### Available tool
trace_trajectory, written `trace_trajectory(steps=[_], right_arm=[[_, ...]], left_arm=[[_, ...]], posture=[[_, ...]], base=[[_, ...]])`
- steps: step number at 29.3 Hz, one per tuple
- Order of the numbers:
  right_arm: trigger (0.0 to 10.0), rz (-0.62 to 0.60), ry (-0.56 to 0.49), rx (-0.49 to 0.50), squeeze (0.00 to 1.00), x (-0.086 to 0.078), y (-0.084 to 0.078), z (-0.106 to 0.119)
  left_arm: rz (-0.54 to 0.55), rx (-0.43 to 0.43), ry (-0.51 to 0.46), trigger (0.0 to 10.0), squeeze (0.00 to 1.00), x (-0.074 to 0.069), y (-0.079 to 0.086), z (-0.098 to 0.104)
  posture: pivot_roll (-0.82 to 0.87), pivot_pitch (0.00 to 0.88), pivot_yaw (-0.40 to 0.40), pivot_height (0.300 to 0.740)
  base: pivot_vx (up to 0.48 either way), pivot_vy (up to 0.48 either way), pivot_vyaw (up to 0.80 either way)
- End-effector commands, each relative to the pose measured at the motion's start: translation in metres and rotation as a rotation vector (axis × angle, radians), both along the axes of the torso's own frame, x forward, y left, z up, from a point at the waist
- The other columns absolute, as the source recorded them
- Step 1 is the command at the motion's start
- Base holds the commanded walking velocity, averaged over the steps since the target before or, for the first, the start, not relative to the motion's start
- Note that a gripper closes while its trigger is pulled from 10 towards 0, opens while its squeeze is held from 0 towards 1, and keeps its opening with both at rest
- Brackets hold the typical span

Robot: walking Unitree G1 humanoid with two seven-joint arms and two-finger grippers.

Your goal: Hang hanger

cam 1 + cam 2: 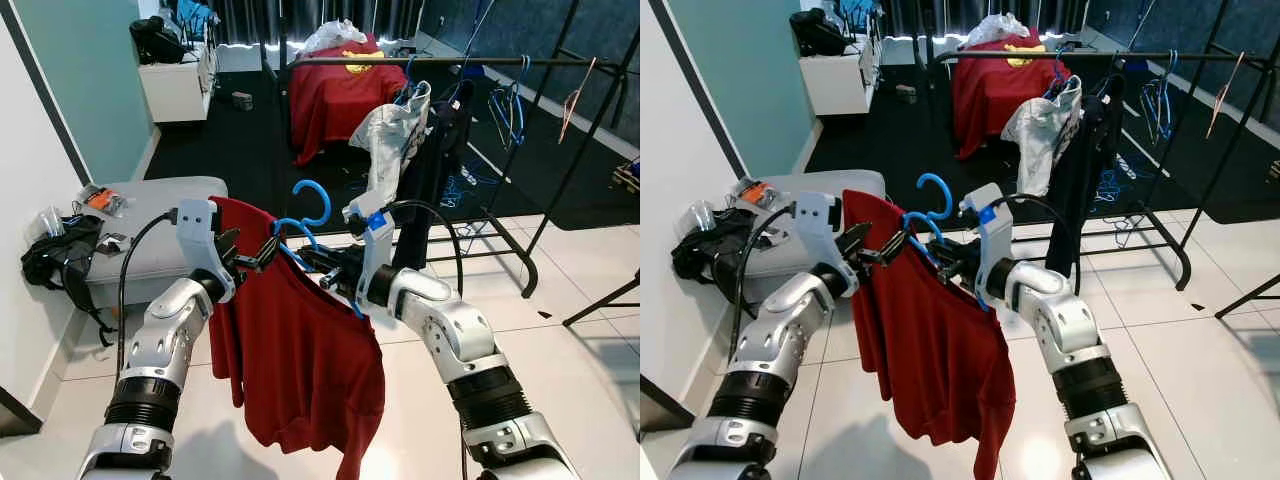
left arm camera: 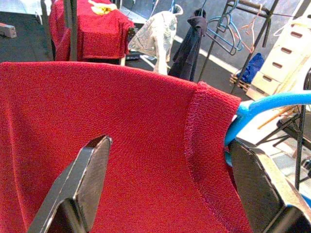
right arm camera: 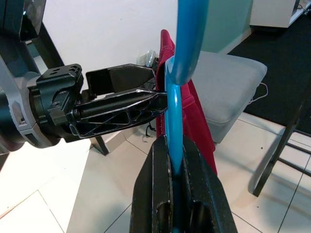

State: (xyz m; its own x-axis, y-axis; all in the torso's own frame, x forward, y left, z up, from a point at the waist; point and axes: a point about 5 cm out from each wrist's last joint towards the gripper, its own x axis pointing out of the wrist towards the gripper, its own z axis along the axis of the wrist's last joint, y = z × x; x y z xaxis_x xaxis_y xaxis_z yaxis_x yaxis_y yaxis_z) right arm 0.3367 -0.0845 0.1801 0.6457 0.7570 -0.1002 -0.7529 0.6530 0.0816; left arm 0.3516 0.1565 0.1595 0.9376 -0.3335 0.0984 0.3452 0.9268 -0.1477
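Left eye view: both grippers meet in mid-air in front of the robot, over a white tiled floor (image 1: 590, 330), the right one holding a blue hanger (image 1: 303, 228) with a red shirt (image 1: 300, 350) draped on it.
Right gripper (image 3: 170, 145): its two black fingers are pressed tight on the blue hanger's bar, which runs up between them in the right wrist view.
Left gripper (image 1: 258, 255): fingers spread apart on either side of the shirt's shoulder; in the left wrist view the red knit and its neck seam lie between them, and the blue hanger comes out just beside one finger (image 2: 80, 179). Whether they actually pinch the cloth cannot be told.
Hanger position: between the two grippers, its hook curling upward above them; the shirt hangs down below, off the floor.
Clothes rack (image 1: 450, 62): a dark rail stands beyond the grippers, well apart from the held hanger. On it hang a pale garment (image 1: 392, 135), a dark garment (image 1: 440, 150) and several bare blue hangers (image 1: 510, 105).
Bench (image 1: 150, 225): grey padded seat on the robot's left, by the wall, with a black bag (image 1: 60, 255) and small items on it.
Writing: none readable; a red cloth with a yellow emblem (image 1: 335, 90) lies behind the rack.
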Motion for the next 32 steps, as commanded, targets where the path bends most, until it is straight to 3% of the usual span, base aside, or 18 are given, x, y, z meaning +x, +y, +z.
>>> trace_trajectory(steps=[1,3,4,7,8,9,10,16,17,18,19,24,25,32], right_arm=[[10.0,-0.006,-0.031,0.009,0.00,0.000,-0.004,0.007],[10.0,-0.006,-0.031,0.009,0.00,0.000,-0.004,0.007],[10.0,-0.007,-0.031,0.007,0.00,0.000,-0.005,0.007],[10.0,-0.007,-0.031,0.007,0.00,0.000,-0.005,0.007],[10.0,-0.007,-0.031,0.007,0.00,0.000,-0.005,0.007],[10.0,-0.007,-0.031,0.006,0.00,0.001,-0.005,0.007],[10.0,-0.006,-0.031,0.005,0.00,0.001,-0.005,0.007],[10.0,-0.007,-0.030,0.003,0.00,0.001,-0.005,0.007],[10.0,-0.007,-0.029,0.003,0.00,0.001,-0.005,0.007],[10.0,-0.007,-0.029,0.003,0.00,0.001,-0.005,0.007],[10.0,-0.007,-0.028,0.002,0.00,0.001,-0.005,0.007],[10.0,-0.007,-0.025,0.001,0.00,0.001,-0.006,0.006],[10.0,-0.007,-0.025,0.000,0.00,0.001,-0.006,0.006],[10.0,-0.006,-0.026,-0.001,0.00,0.001,-0.006,0.006]], left_arm=[[0.085,0.033,0.029,10.0,0.00,-0.001,0.025,-0.006],[0.085,0.033,0.029,10.0,0.00,-0.001,0.025,-0.006],[0.068,0.013,0.020,10.0,1.00,-0.001,0.025,-0.005],[0.068,0.013,0.020,10.0,1.00,-0.001,0.025,-0.005],[0.074,0.018,0.019,10.0,0.79,-0.001,0.026,-0.004],[0.085,0.020,0.019,10.0,0.79,0.000,0.027,-0.004],[0.099,0.014,0.019,10.0,0.00,0.001,0.030,-0.004],[0.101,-0.060,0.015,10.0,0.00,0.000,0.038,-0.003],[0.078,-0.071,0.012,10.0,0.09,-0.001,0.039,-0.003],[0.078,-0.071,0.012,10.0,0.09,-0.001,0.039,-0.003],[0.051,-0.083,0.008,10.0,1.00,-0.003,0.039,-0.003],[-0.050,-0.112,0.003,10.0,1.00,-0.009,0.039,-0.003],[-0.078,-0.128,-0.001,10.0,0.00,-0.011,0.038,-0.002],[-0.173,-0.130,-0.052,10.0,0.00,-0.018,0.031,0.003]], posture=[[-0.07,0.004,0.022,0.740],[-0.07,0.004,0.022,0.740],[-0.07,0.005,0.022,0.740],[-0.07,0.005,0.022,0.740],[-0.07,0.005,0.022,0.740],[-0.06,0.004,0.019,0.740],[-0.07,0.004,0.020,0.740],[-0.07,0.003,0.021,0.740],[-0.07,0.002,0.022,0.740],[-0.07,0.002,0.022,0.740],[-0.07,0.002,0.022,0.740],[-0.06,0.003,0.021,0.740],[-0.06,0.003,0.022,0.740],[-0.06,0.003,0.022,0.740]], base=[[0.000,0.000,0.00],[0.000,0.000,0.00],[0.000,0.000,0.00],[0.000,0.000,0.00],[0.000,0.000,0.00],[0.000,0.000,0.00],[0.000,0.000,0.00],[0.000,0.000,0.00],[0.000,0.000,0.00],[0.000,0.000,0.00],[0.000,0.000,0.00],[0.000,0.000,0.00],[0.000,0.000,0.00],[0.000,0.000,0.00]])
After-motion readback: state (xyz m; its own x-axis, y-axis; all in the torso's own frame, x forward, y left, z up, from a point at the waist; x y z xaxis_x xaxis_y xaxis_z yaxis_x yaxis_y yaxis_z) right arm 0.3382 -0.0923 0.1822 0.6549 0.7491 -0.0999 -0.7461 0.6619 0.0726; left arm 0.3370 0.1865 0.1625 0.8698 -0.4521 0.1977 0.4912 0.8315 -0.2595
